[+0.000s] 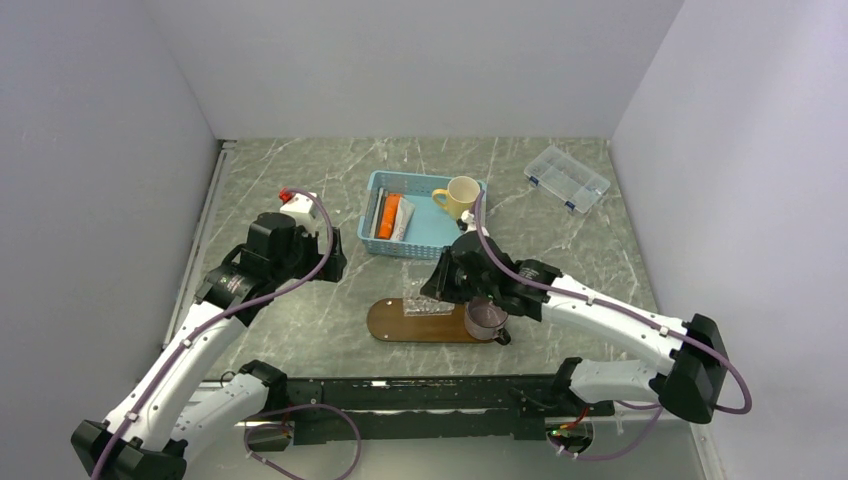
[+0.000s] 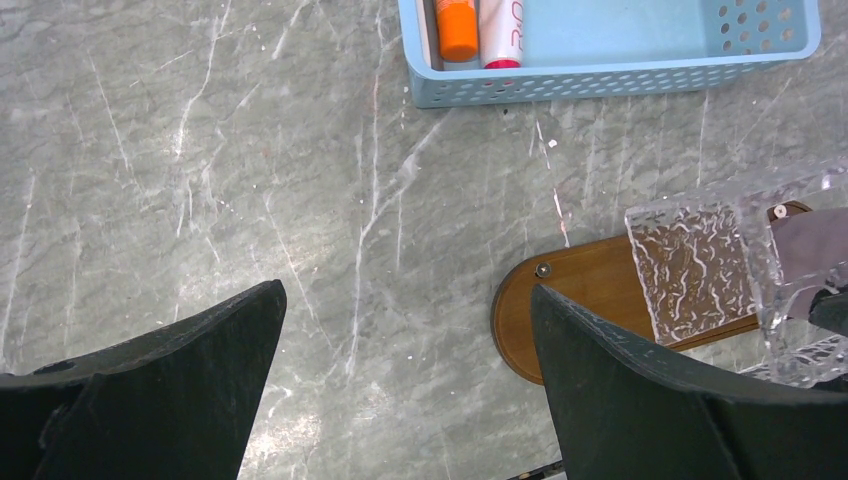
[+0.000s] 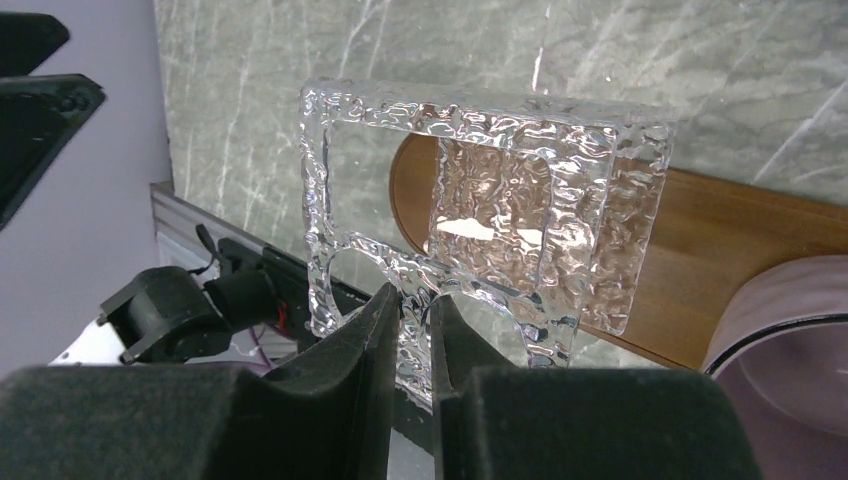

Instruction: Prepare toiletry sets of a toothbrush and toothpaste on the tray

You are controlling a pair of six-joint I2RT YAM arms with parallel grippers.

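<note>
As the marbled worktop [image 1: 560, 250] was viewed from overhead, a blue slatted basket [image 1: 435, 228] was noted near its middle, toward the back. The tray [image 1: 395, 322] was found flat on the worktop, nearer the arm bases than the basket. A clear compartment box [image 1: 567, 178] was recorded well apart, at the far right. The left claw [image 2: 405, 300] was spread wide over bare worktop left of the tray, with nothing between its fingers. The right claw [image 3: 415, 300] was closed almost together on the thin lower wall of a clear textured holder [image 3: 500, 190], which was poised over the tray's middle; contact with the board could not be told. A purple-grey cup [image 1: 487, 318] was seen on the tray's right end, and a yellow mug [image 1: 460, 195] at the basket's right rear corner. Inside the basket, an orange toothpaste tube [image 2: 458, 25] was logged touching a white toothpaste tube [image 2: 500, 30]. The toothbrush could not be picked out with certainty.
</note>
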